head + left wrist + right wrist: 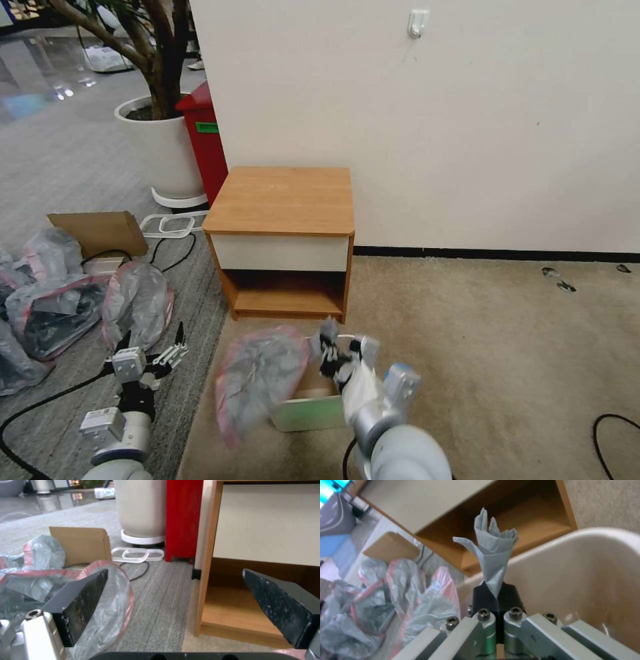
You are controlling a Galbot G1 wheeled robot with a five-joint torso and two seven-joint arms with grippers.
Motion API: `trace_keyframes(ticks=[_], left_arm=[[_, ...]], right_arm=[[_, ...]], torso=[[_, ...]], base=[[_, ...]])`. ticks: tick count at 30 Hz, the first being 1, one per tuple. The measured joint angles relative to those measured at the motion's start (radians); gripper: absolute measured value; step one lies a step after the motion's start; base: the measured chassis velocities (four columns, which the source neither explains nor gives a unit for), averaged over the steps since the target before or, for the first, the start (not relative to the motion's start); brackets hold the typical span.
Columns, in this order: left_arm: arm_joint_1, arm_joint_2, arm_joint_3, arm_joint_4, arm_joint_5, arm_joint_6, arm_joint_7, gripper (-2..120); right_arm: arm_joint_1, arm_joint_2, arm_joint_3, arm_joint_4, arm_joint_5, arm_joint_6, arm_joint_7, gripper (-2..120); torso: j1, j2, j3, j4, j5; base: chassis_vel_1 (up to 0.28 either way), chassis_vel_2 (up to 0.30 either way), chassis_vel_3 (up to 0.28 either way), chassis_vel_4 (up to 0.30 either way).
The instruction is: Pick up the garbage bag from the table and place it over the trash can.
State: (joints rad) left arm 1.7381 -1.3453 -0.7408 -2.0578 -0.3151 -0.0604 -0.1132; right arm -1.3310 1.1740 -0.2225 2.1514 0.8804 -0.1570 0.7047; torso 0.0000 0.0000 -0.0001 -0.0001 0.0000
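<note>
The garbage bag [257, 380] is held by the right gripper [331, 353], w/ fingers clamped on a twisted corner of it (grey plastic sticks out past the tips), and it hangs over the left rim of the trash can [313, 410] in front of the table [283, 200]. The left gripper [175, 353] is kept low near the stuffed bags [137, 300], fingers spread apart, nothing betw. them.
</note>
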Motion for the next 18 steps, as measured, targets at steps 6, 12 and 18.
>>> trace_keyframes(ticks=[6, 12, 18], left_arm=[[0.003, 0.002, 0.005, 0.001, 0.004, -0.001, 0.001, 100], [0.007, 0.004, 0.017, 0.001, 0.037, -0.011, 0.005, 100], [0.009, 0.011, 0.027, -0.004, 0.052, -0.018, 0.006, 100]], right_arm=[[0.002, -0.001, 0.002, -0.018, -0.010, 0.001, -0.007, 0], [0.004, 0.023, 0.016, -0.041, -0.030, -0.007, 0.054, 0], [-0.005, 0.025, 0.013, -0.050, -0.054, -0.012, 0.068, 17]], torso=[[0.000, 0.000, 0.000, 0.0001, 0.0000], [0.000, 0.000, 0.000, 0.0001, 0.0000], [0.000, 0.000, 0.000, 0.0001, -0.0001]], base=[[0.000, 0.000, 0.000, 0.000], [0.000, 0.000, 0.000, 0.000], [0.000, 0.000, 0.000, 0.000]])
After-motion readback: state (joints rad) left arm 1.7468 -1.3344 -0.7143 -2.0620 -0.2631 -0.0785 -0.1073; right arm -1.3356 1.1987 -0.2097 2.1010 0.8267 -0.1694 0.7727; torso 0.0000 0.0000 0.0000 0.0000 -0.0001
